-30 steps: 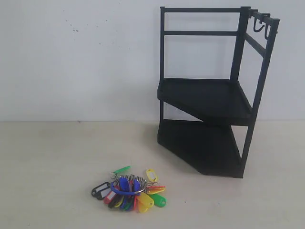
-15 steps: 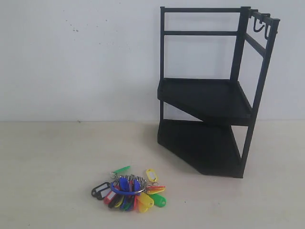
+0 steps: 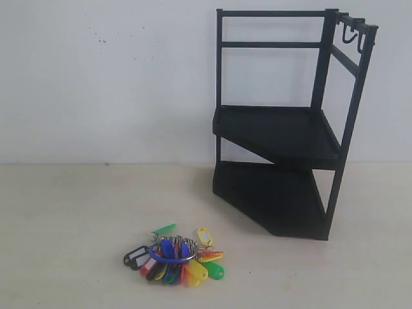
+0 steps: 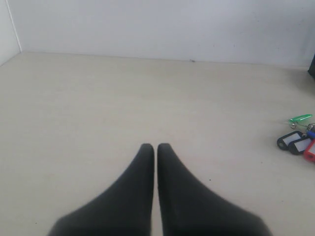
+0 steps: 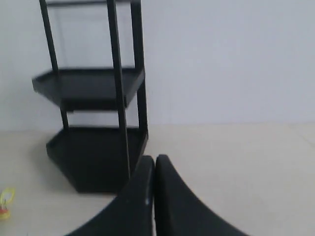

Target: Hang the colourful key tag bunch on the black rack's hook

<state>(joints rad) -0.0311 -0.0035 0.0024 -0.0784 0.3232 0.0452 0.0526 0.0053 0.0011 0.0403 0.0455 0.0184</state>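
Observation:
The colourful key tag bunch (image 3: 175, 257) lies flat on the beige table, in front and to the left of the black rack (image 3: 283, 122). Small hooks (image 3: 353, 33) hang from the rack's top side rail at the upper right. Neither arm shows in the exterior view. In the left wrist view my left gripper (image 4: 155, 147) is shut and empty, with a few tags of the bunch (image 4: 299, 140) at the frame's edge, well apart from it. My right gripper (image 5: 154, 160) is shut and empty, with the rack (image 5: 96, 128) close behind it; its hooks are out of that view.
A white wall (image 3: 103, 77) stands right behind the table and the rack. The beige tabletop (image 3: 71, 212) stretches bare to the left of the bunch, and a side wall (image 4: 7, 29) shows in the left wrist view.

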